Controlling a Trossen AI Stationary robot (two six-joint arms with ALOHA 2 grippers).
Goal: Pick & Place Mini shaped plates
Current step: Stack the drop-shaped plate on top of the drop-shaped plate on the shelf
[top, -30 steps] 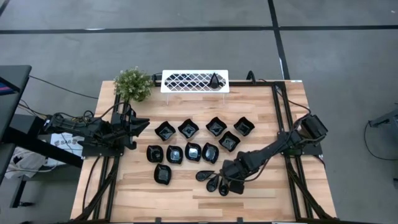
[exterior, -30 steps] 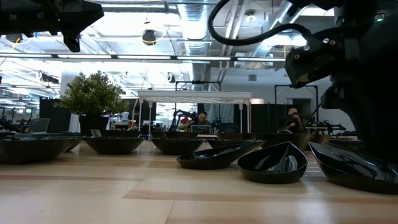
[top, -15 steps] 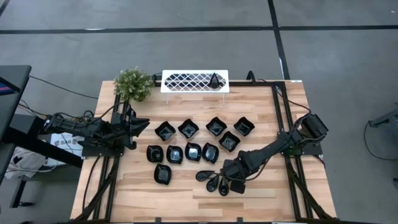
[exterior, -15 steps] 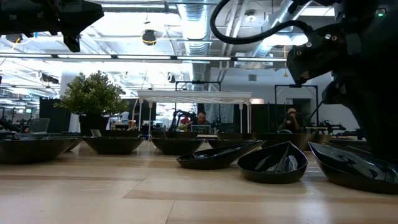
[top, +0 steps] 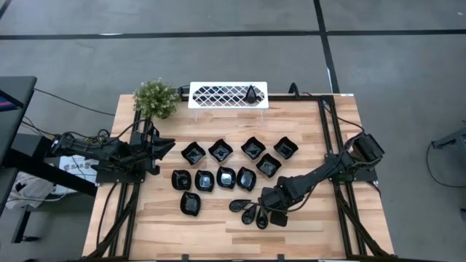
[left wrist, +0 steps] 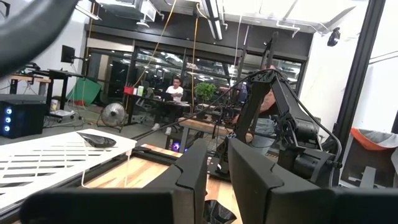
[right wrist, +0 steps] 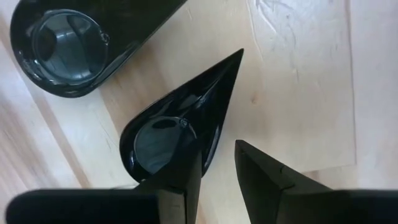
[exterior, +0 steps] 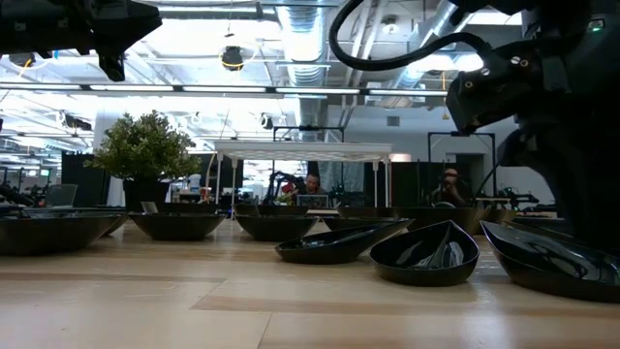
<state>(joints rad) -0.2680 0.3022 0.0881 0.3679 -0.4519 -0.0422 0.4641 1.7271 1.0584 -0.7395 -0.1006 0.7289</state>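
Note:
Several glossy black mini shaped plates lie on the wooden table (top: 145, 233): square ones (top: 220, 151) in the far row, rounded ones (top: 226, 177) in the middle, teardrop ones (top: 250, 213) near the front. My right gripper (top: 271, 211) points down over the teardrop group, open. In its wrist view the fingers straddle one long edge (right wrist: 210, 146) of a teardrop plate (right wrist: 168, 134); one finger (right wrist: 183, 177) stands over the bowl, the other (right wrist: 261, 174) over bare wood. My left gripper (top: 169, 145) hovers at the table's left edge, slightly open and empty.
A white lattice rack (top: 218, 94) stands at the far edge with one black teardrop plate (top: 251, 94) on it, beside a small green plant (top: 156, 98). A second teardrop plate (right wrist: 74, 43) lies close to the straddled one. Bare wood shows at the near left.

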